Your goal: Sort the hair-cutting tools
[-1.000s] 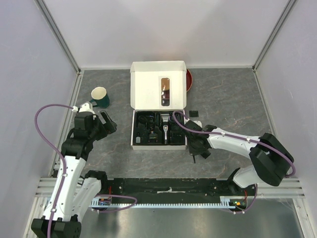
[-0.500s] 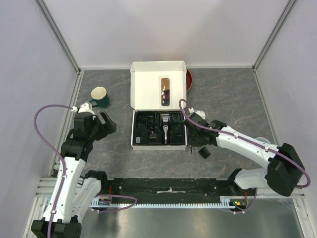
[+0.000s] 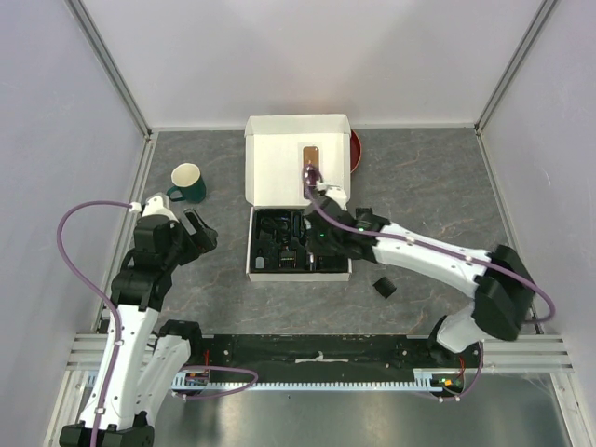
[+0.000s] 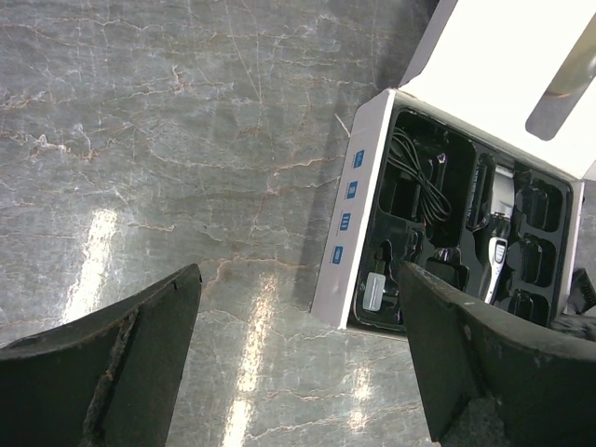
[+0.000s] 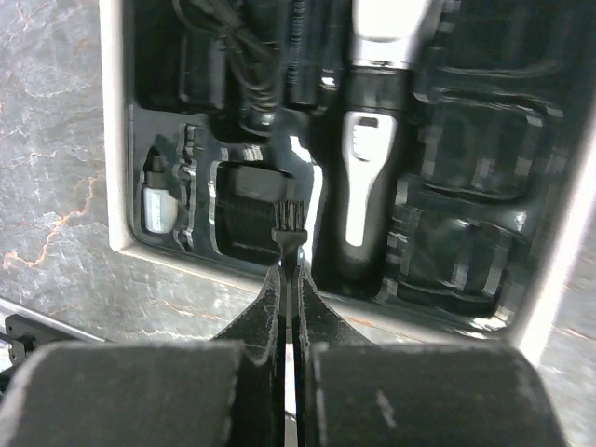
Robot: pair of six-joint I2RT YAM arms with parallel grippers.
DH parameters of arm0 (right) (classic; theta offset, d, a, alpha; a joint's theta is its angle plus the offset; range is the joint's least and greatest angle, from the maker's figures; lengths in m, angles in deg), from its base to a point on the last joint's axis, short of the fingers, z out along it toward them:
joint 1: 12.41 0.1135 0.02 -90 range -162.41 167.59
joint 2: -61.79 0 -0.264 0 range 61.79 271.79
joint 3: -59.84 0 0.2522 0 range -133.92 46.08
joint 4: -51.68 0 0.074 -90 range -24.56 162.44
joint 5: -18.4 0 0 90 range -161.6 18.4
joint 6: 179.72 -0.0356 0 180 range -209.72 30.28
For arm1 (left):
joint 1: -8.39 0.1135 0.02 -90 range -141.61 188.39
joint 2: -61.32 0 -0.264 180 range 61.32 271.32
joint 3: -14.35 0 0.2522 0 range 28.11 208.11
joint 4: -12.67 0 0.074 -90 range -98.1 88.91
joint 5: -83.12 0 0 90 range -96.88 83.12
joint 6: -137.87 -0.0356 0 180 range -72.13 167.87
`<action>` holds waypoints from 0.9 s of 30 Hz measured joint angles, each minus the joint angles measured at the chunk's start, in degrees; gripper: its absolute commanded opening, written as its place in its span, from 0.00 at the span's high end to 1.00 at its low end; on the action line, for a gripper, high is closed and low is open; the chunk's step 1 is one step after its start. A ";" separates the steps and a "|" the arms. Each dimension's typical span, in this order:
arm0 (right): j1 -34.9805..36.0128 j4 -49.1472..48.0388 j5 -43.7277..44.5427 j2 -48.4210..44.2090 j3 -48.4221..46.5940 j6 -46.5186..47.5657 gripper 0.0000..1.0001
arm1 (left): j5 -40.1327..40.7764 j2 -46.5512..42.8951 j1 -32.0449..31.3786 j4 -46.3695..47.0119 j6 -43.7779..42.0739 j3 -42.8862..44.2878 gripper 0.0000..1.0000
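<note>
The open white box (image 3: 251, 272) holds a black tray with the black-and-silver clipper (image 5: 372, 186), the black cable (image 5: 244, 42) and some comb guards. My right gripper (image 5: 290, 270) is shut on the thin black brush (image 5: 288, 219) and holds it over the tray's front, just left of the clipper, bristles pointing away. In the top view this gripper (image 3: 312, 244) is over the tray's middle. Two black comb guards lie on the table, right of the box. My left gripper (image 3: 194, 233) is open and empty, left of the box (image 4: 358, 214).
A green mug (image 3: 189, 182) stands at the back left. The box lid (image 3: 279, 172) stands open behind the tray, with a red dish (image 3: 357, 149) behind it. A small white bottle (image 5: 158, 205) sits in the tray's left front slot.
My right arm has swung left from the table beside the box to over the tray, with the brush in its jaws. The comb guards stay on the table. The left arm barely moved.
</note>
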 measured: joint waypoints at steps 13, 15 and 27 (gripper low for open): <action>8.98 -7.85 6.75 22.21 -15.08 -2.67 1.00 | -0.07 -1.36 0.00 0.11 0.00 -0.04 0.08; 9.27 -8.04 7.98 23.06 -16.35 -2.86 1.00 | -0.07 -1.51 0.00 0.13 0.00 -0.07 0.08; 11.04 -8.48 14.01 26.51 -18.49 -4.76 1.00 | -0.68 -1.18 0.00 0.17 0.00 -0.28 0.08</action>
